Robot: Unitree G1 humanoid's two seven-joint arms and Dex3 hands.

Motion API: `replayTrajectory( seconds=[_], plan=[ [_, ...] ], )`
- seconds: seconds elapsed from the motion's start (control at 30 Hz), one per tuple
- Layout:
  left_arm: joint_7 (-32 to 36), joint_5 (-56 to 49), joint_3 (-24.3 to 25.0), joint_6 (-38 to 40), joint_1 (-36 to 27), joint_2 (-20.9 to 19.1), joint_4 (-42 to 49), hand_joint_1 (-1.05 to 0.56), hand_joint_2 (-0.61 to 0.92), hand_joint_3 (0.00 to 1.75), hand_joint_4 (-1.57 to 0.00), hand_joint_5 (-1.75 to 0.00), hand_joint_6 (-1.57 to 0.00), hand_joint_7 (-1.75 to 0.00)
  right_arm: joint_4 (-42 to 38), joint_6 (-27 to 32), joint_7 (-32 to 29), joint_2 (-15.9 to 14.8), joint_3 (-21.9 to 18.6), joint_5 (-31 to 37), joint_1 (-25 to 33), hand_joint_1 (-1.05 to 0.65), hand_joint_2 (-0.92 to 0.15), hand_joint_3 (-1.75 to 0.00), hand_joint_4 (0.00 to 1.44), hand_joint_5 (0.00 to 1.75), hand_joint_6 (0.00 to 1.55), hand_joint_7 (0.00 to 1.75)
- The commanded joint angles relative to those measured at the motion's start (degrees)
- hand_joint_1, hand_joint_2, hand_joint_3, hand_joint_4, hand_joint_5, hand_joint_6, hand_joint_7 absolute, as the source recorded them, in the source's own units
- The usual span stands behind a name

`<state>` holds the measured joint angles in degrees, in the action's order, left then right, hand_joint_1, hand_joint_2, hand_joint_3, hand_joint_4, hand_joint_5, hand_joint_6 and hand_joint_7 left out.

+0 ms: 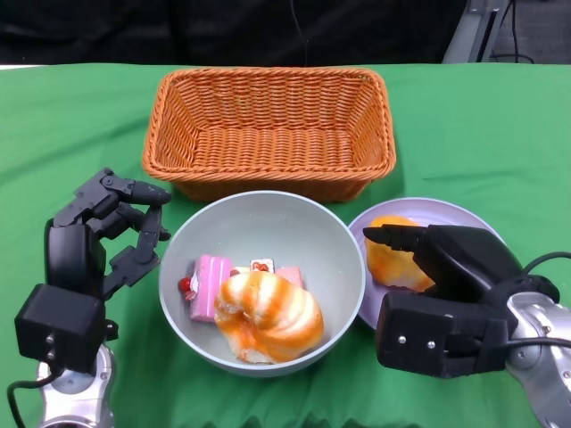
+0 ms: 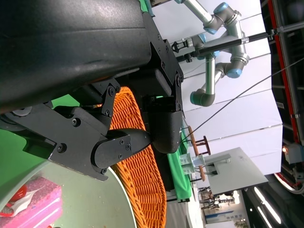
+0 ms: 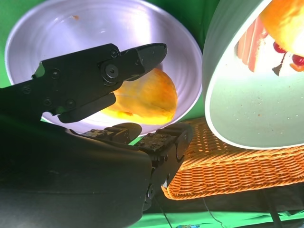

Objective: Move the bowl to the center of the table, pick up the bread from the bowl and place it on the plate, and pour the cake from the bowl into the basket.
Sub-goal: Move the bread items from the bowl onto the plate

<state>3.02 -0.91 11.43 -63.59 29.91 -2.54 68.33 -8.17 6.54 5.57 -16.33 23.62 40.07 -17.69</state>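
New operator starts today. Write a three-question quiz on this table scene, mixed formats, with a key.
1. True or false: the basket already holds the cake.
2. Multiple choice: where does the bread that is still to be moved lie? A) in the bowl B) on the plate C) on the green cloth
3. Fill in: the right hand hovers over the ____, where one bread piece already lies.

Key
1. False: the basket shows only its wicker bottom; the pink cake is in the bowl.
2. A.
3. Plate. The left hand waits beside the bowl, holding nothing.
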Motion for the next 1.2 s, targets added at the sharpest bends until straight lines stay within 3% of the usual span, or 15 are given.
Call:
replayTrajectory(
  seconds=[0.03,0.33,0.8,1.0,1.2],
  plan=[
    [-0.1,0.3,0.1,-0.3,0.4,-0.8,-0.3,-0.17,0.7,0.81,-0.82,-1.53,-0.84,-1.19,2.9,1.2,0.0,-0.5,-0.6,0.9,0.9,-0.47,-0.9,0.0,0.34,0.0,0.43,0.0],
    [0.0,0.2,0.0,-0.5,0.4,-0.7,-0.2,-0.17,0.69,0.81,-0.81,-1.55,-0.84,-1.2,10.9,0.9,1.1,-0.9,-1.6,0.6,3.5,-0.48,-0.9,0.0,0.35,0.01,0.42,0.0],
    [1.5,-1.3,-0.4,-0.4,0.4,-1.0,0.1,-0.17,0.7,0.81,-0.81,-1.54,-0.83,-1.19,29.4,2.2,10.9,-1.8,-4.3,-0.9,6.0,-0.52,-0.89,0.0,0.56,0.08,0.52,0.02],
    [1.0,-1.0,-0.3,-0.1,0.5,-0.7,0.1,-0.17,0.7,0.81,-0.82,-1.55,-0.83,-1.2,31.7,2.0,13.2,-0.8,-4.5,-3.7,5.6,-0.53,-0.85,0.0,0.63,0.08,0.54,0.02],
    [1.4,-1.3,-0.4,-0.6,0.5,-0.6,0.1,-0.17,0.71,0.79,-0.81,-1.54,-0.83,-1.19,29.3,1.3,13.9,0.8,-3.0,-4.5,3.4,-0.57,-0.86,0.0,0.66,0.07,0.55,0.01]
  ],
)
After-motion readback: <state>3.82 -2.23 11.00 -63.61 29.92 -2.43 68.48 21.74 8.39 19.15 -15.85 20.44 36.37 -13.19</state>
